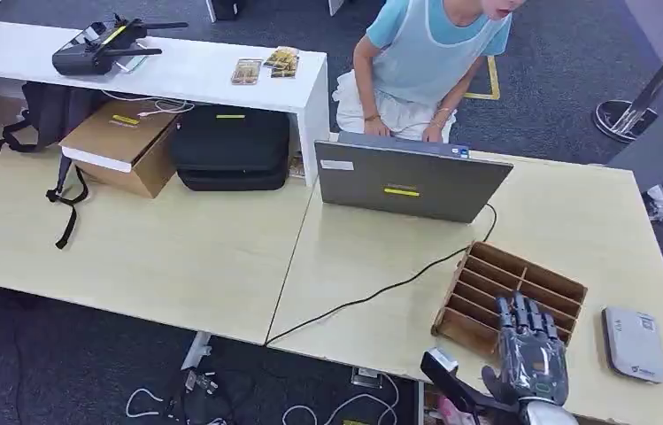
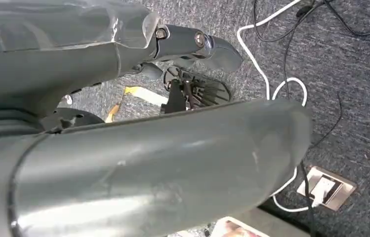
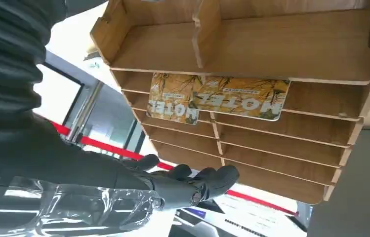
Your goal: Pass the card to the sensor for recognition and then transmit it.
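Observation:
A wooden card rack (image 1: 522, 285) stands on the table in front of me, to the right. In the right wrist view two yellow hotel cards (image 3: 239, 98) sit side by side in a middle slot of the rack (image 3: 281, 49). My right hand (image 1: 531, 347) hovers over the rack's near edge with fingers stretched forward and apart, holding nothing; its dark fingers (image 3: 197, 180) stay clear of the cards. The flat grey-white sensor (image 1: 634, 343) lies on the table just right of the rack. My left hand (image 2: 173, 148) hangs over the carpet with nothing in it.
A grey laptop (image 1: 409, 180) stands behind the rack, its black cable (image 1: 372, 295) running across the table. A person (image 1: 425, 62) sits behind the laptop. More cards (image 1: 265, 64) lie on a white shelf. Cables and a floor socket (image 2: 326, 186) lie below.

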Controlling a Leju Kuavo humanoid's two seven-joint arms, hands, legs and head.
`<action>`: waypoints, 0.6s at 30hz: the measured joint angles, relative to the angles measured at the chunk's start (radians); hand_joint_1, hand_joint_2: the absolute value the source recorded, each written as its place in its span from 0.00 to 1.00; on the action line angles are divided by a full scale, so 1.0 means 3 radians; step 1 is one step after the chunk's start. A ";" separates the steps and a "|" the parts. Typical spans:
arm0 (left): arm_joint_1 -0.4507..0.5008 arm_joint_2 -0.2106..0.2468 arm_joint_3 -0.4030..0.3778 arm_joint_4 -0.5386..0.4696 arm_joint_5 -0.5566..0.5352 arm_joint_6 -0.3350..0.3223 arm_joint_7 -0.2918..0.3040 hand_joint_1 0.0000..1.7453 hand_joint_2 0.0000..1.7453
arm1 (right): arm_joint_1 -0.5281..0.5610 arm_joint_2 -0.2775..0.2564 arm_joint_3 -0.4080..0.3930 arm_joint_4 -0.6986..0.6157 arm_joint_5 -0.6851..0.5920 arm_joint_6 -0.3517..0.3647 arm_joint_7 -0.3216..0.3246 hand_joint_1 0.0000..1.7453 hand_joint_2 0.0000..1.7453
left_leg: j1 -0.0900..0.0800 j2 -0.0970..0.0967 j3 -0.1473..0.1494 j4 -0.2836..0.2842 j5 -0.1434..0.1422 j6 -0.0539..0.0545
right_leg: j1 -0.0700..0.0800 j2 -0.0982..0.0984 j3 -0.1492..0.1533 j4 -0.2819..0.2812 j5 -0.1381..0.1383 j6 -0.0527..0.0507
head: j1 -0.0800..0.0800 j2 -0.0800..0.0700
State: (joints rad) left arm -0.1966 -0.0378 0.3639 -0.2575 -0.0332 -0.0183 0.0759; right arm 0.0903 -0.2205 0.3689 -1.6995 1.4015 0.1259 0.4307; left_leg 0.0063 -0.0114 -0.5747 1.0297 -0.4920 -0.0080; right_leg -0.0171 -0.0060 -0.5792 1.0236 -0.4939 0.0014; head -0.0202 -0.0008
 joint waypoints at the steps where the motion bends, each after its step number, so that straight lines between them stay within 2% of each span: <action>1: -0.0001 -0.0004 -0.0003 0.0000 -0.0003 0.0001 0.0000 0.00 0.00 | -0.0006 0.0005 -0.0002 0.0008 0.0000 0.0000 -0.0005 0.00 1.00 | 0.0000 0.0000 0.0000 0.0000 0.0000 0.0000 | 0.0000 0.0000 0.0000 0.0000 0.0000 0.0000 | 0.0000 0.0000; 18: -0.0062 -0.0020 -0.0060 0.0000 -0.0014 0.0003 0.0000 0.00 0.00 | -0.0077 0.0062 -0.0008 0.0120 0.0017 0.0006 -0.0025 0.00 1.00 | 0.0001 0.0000 0.0000 0.0000 0.0001 -0.0001 | 0.0000 0.0000 0.0000 0.0000 0.0000 0.0000 | 0.0000 0.0000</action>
State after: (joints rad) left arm -0.2151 -0.0439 0.3460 -0.2575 -0.0374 -0.0175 0.0759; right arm 0.0672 -0.2018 0.3666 -1.6636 1.4065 0.1278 0.4231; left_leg 0.0064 -0.0114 -0.5747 1.0297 -0.4917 -0.0083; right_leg -0.0170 -0.0060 -0.5792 1.0237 -0.4939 0.0014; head -0.0202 -0.0008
